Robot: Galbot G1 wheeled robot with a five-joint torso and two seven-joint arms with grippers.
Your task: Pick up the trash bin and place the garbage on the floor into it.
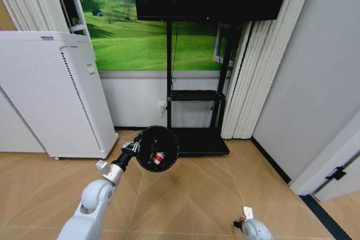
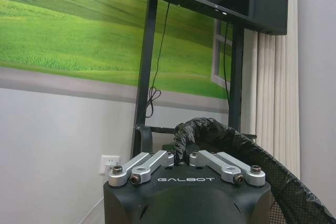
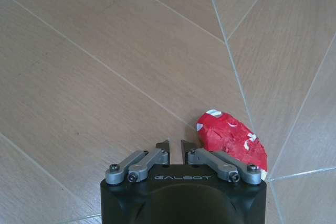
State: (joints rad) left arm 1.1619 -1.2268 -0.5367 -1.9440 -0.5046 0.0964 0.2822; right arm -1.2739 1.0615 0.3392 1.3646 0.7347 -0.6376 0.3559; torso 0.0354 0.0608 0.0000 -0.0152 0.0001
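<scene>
On the left, the trash bin [image 1: 157,149] is held off the floor by the left gripper [image 1: 133,147], clamped on its rim, a red item already lying inside. Low on the right, the right gripper [image 3: 175,148] is seen nearly closed and empty, just beside the red-and-white wrapper [image 3: 233,139] on the wooden floor [image 3: 105,66]. The fingers should be spread and centred over the wrapper before pinching.

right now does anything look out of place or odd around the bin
Yes. A crumpled red-and-white wrapper lies loose on the wooden floor, beside the right gripper, whose fingers are nearly closed and empty. The left gripper holds the small black round trash bin up by its rim, with red litter inside.
</scene>
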